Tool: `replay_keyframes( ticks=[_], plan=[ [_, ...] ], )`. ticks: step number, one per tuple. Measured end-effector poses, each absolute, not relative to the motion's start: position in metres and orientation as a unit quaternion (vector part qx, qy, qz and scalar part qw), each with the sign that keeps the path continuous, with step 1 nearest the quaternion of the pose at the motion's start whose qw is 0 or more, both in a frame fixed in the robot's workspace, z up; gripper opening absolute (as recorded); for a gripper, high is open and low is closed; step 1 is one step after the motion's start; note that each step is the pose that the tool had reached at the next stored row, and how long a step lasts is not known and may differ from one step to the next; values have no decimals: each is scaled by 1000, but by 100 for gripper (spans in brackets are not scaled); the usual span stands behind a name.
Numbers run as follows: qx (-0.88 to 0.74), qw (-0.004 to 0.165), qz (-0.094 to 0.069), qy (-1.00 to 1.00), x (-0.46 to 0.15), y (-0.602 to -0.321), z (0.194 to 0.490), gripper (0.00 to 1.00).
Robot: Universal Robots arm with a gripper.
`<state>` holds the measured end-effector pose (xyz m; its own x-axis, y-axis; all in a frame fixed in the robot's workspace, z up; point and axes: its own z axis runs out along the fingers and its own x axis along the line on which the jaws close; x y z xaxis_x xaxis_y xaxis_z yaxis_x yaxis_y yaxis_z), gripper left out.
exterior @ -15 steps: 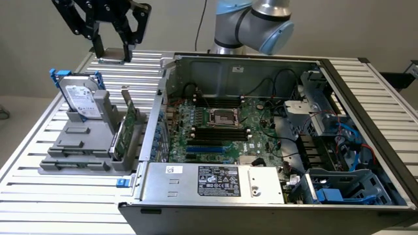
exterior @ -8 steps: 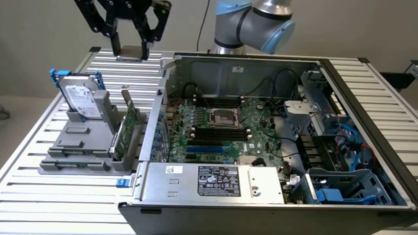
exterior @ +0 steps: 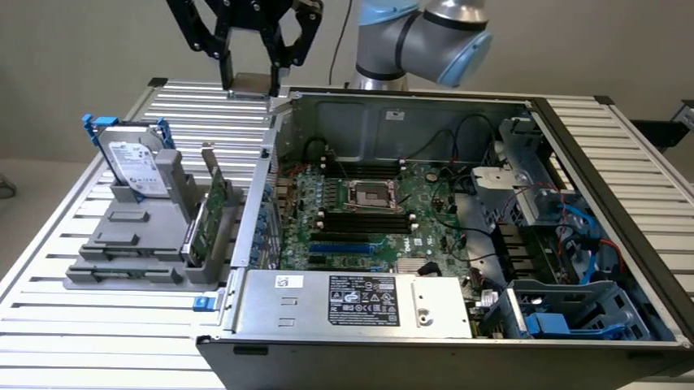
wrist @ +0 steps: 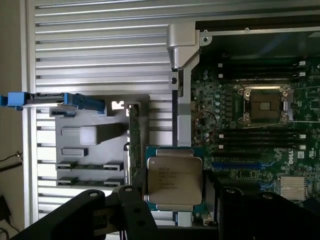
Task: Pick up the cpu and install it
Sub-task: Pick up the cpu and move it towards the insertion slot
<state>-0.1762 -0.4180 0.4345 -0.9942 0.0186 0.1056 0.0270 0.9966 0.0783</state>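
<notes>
Exterior view: even, diffuse light from above, slatted surface point(exterior: 65, 276) bright with a mild sheen and no hard shadows. The open case point(exterior: 391, 122) is darker inside, with the deepest shade along its walls. Wrist view: dimmer and cooler, slats glare pale, the cpu point(wrist: 174, 175) lid carries a soft reflection, and the hand point(wrist: 175, 192) reads near-black with little surface detail.

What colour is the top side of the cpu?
The cpu has a silvery grey metal top with small dark print. It shows best in the wrist view.
</notes>
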Motion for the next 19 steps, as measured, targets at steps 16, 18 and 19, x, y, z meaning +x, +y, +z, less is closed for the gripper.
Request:
replay_keyframes(
  ticks=[16, 18, 19],
  plan=[
    [-11, 52, -41, -998, -103, -418, 433, 55],
    [-11, 52, -41, -998, -94, -418, 432, 55],
    [-11, 52, -41, -998, -90, -418, 432, 55]
  ],
)
